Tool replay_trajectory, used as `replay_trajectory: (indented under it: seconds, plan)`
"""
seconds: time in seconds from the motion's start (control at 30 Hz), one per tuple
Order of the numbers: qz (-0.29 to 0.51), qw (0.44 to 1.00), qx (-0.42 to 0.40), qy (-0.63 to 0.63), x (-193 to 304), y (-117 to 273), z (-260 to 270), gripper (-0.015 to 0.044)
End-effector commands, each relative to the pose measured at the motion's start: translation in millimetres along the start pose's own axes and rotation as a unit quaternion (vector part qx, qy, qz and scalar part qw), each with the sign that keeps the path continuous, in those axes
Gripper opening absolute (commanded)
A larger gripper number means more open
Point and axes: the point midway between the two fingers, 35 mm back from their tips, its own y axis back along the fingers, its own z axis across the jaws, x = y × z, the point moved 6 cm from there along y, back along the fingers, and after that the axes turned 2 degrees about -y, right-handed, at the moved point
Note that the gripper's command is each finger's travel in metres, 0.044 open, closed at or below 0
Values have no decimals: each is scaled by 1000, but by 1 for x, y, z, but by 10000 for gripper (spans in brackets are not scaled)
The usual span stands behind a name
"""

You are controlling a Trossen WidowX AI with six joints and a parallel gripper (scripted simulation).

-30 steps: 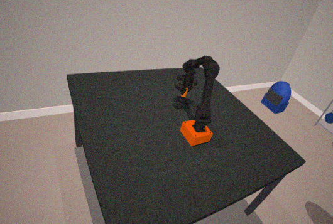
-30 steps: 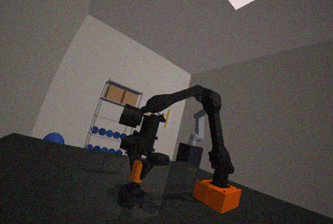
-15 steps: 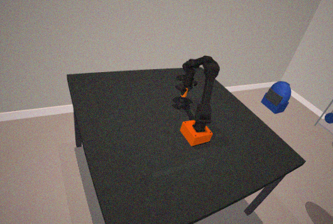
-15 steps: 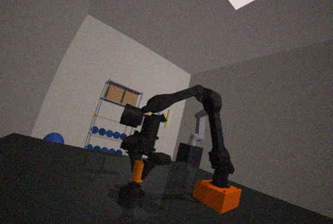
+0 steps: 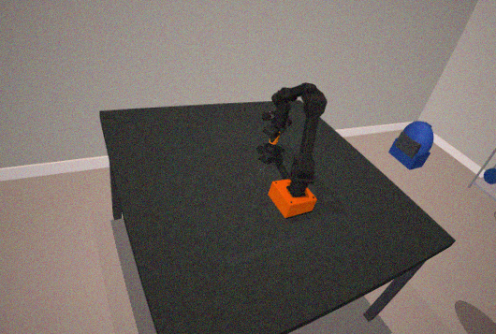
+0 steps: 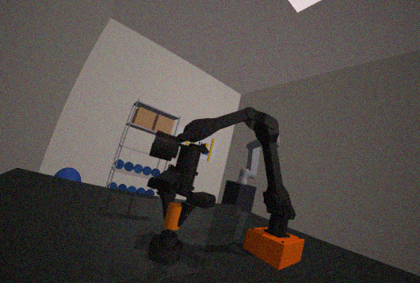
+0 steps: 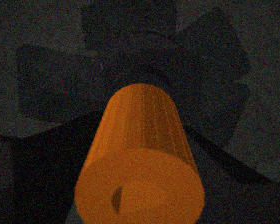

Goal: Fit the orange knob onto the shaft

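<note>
The orange knob (image 5: 276, 140) (image 6: 173, 216) (image 7: 141, 120) is held between the fingers of my gripper (image 6: 174, 218), which is shut on it. In the wrist view the knob's near end faces the camera. Its hole shows a dark sliver at the left and an orange, dimly lit inside. The dark round pedestal (image 6: 165, 248) (image 5: 268, 153) stands directly below the knob. The knob's lower end is close above the pedestal's top in the exterior view. The dark shaft barely stands out there, and I cannot tell whether the knob touches it.
The arm's orange base (image 5: 292, 199) (image 6: 274, 246) stands on the dark table (image 5: 211, 242) beside the pedestal. The arm arches over from it. Shadows of the arm and gripper fall around the pedestal. A shelf rack (image 6: 144, 128) and a blue ball (image 6: 68, 174) are in the background.
</note>
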Motion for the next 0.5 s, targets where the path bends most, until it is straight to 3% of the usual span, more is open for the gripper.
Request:
replay_trajectory:
  seconds: [0.0,0.47]
  plan:
    - [-1,1000,2,3,0,2,-2,0]
    - [-1,1000,2,3,1,0,2,0]
